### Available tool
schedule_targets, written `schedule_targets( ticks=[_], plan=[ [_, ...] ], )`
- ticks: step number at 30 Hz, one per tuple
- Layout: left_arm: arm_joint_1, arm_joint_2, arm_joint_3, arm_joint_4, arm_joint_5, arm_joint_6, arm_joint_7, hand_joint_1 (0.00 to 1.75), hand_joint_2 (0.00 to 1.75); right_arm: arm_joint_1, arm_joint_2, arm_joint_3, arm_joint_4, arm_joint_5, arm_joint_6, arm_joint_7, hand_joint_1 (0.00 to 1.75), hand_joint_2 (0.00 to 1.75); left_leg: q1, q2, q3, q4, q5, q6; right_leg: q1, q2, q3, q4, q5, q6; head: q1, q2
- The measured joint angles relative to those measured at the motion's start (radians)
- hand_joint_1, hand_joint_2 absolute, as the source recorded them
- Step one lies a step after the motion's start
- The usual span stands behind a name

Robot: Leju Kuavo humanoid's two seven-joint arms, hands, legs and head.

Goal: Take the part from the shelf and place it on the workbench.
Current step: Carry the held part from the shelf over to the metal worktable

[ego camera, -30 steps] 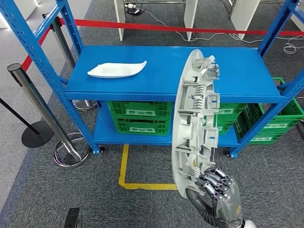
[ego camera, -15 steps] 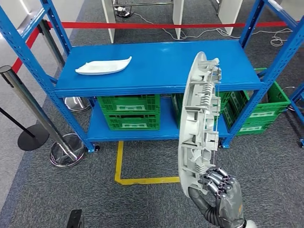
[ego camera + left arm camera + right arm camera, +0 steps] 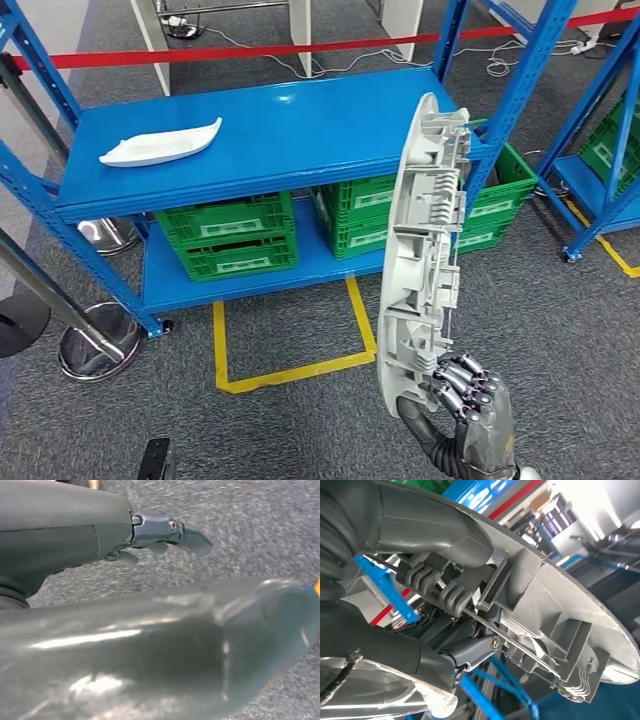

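The part (image 3: pixel 423 260) is a long grey plastic moulding with ribs and clips on its inner face. My right hand (image 3: pixel 472 420) grips its lower end and holds it upright in front of me, off the shelf. In the right wrist view the thumb and fingers (image 3: pixel 433 525) wrap the ribbed inner side of the part (image 3: pixel 554 605). My left hand (image 3: pixel 151 530) hangs over grey carpet with its fingers straight and nothing in it. A second, white curved part (image 3: pixel 162 145) lies on the blue shelf (image 3: pixel 302 120), at its left end.
Green crates (image 3: pixel 226 235) stand on the lower shelf board. A yellow floor outline (image 3: pixel 294 370) lies before the shelf. A stanchion base (image 3: pixel 90 340) sits at the left, another blue rack (image 3: pixel 596 150) at the right, and red barrier tape (image 3: pixel 302 48) runs behind.
The whole picture has shifted: the camera has turned to the right, so the shelf now sits further left and a second rack has come in. The part stays upright in my right hand.
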Motion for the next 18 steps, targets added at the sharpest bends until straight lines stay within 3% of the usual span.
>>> schedule_targets(
  ticks=[2, 3, 5, 6, 8, 10, 11, 12, 13, 14, 16, 18],
  plan=[
    [-0.002, 0.0, 0.0, 0.0, 0.0, -0.001, 0.0, 0.0, 0.0, 0.0, 0.002, 0.0, -0.009, 0.0, 0.0, 0.003, 1.75, 1.75, -0.004, 0.017, -0.002, 0.01, -0.004, -0.011, 0.005, -0.027, 0.055, -0.099, 0.027, -0.014, -0.002, 0.0],
    [-0.004, 0.0, 0.001, 0.0, 0.006, 0.003, 0.003, 0.0, 0.0, 0.0, 0.003, 0.0, -0.012, -0.007, 0.006, 0.001, 1.75, 1.75, -0.007, 0.024, -0.003, 0.013, -0.004, -0.018, 0.009, -0.029, 0.06, -0.111, 0.026, -0.022, -0.003, 0.0],
    [-0.033, -0.007, 0.011, 0.0, 0.035, 0.049, 0.059, 0.0, 0.0, -0.021, 0.005, 0.012, -0.012, -0.049, 0.045, -0.017, 1.75, 1.75, -0.006, 0.038, -0.006, 0.015, -0.001, -0.03, 0.009, -0.007, 0.049, -0.108, 0.035, -0.039, -0.005, 0.0],
    [-0.067, -0.014, 0.019, 0.0, 0.05, 0.09, 0.117, 0.0, 0.0, -0.05, 0.006, 0.026, -0.003, -0.076, 0.072, -0.027, 1.75, 1.75, -0.005, 0.031, -0.011, 0.022, -0.007, -0.036, 0.008, 0.002, 0.043, -0.109, 0.042, -0.046, -0.006, 0.0],
    [-0.16, -0.029, 0.029, 0.0, 0.06, 0.161, 0.241, 0.0, 0.0, -0.122, 0.014, 0.061, 0.029, -0.111, 0.109, -0.035, 1.75, 1.75, 0.0, -0.011, -0.041, 0.085, -0.052, -0.045, 0.006, 0.016, 0.035, -0.112, 0.056, -0.06, -0.01, 0.0],
    [-0.236, -0.038, 0.033, 0.0, 0.056, 0.181, 0.291, 0.0, 0.0, -0.169, 0.022, 0.089, 0.061, -0.123, 0.115, -0.036, 1.75, 1.75, 0.001, -0.051, -0.094, 0.22, -0.121, -0.049, 0.008, 0.031, 0.023, -0.111, 0.066, -0.066, -0.013, 0.0],
    [-0.258, -0.041, 0.036, -0.001, 0.057, 0.183, 0.295, 0.0, 0.0, -0.182, 0.024, 0.099, 0.073, -0.125, 0.115, -0.038, 1.75, 1.75, 0.001, -0.057, -0.115, 0.278, -0.141, -0.048, 0.01, 0.043, 0.019, -0.11, 0.07, -0.067, -0.013, 0.0],
    [-0.271, -0.044, 0.039, -0.001, 0.059, 0.183, 0.294, 0.0, 0.0, -0.19, 0.024, 0.107, 0.083, -0.126, 0.114, -0.04, 1.75, 1.75, 0.001, -0.06, -0.124, 0.308, -0.144, -0.046, 0.012, 0.058, 0.016, -0.109, 0.073, -0.068, -0.013, 0.0],
    [-0.277, -0.046, 0.043, -0.001, 0.062, 0.183, 0.29, 0.0, 0.0, -0.195, 0.024, 0.113, 0.09, -0.127, 0.113, -0.043, 1.75, 1.75, 0.0, -0.063, -0.116, 0.297, -0.125, -0.041, 0.014, 0.075, 0.014, -0.107, 0.075, -0.068, -0.013, 0.0],
    [-0.279, -0.047, 0.046, -0.001, 0.065, 0.182, 0.284, 0.0, 0.0, -0.199, 0.024, 0.119, 0.096, -0.128, 0.113, -0.045, 1.75, 1.75, 0.0, -0.071, -0.093, 0.249, -0.089, -0.035, 0.016, 0.093, 0.013, -0.105, 0.077, -0.067, -0.013, 0.0],
    [-0.283, -0.046, 0.052, -0.001, 0.07, 0.179, 0.27, 0.0, 0.0, -0.209, 0.024, 0.127, 0.104, -0.131, 0.113, -0.047, 1.75, 1.75, 0.0, -0.123, -0.039, 0.123, -0.021, -0.016, 0.018, 0.122, 0.009, -0.102, 0.08, -0.063, -0.011, 0.0],
    [-0.288, -0.042, 0.058, -0.001, 0.073, 0.172, 0.259, 0.0, 0.0, -0.221, 0.024, 0.134, 0.114, -0.134, 0.112, -0.047, 1.75, 1.75, 0.0, -0.163, -0.015, 0.056, 0.003, -0.003, 0.014, 0.147, -0.002, -0.1, 0.087, -0.052, -0.011, 0.0]
  ],
)
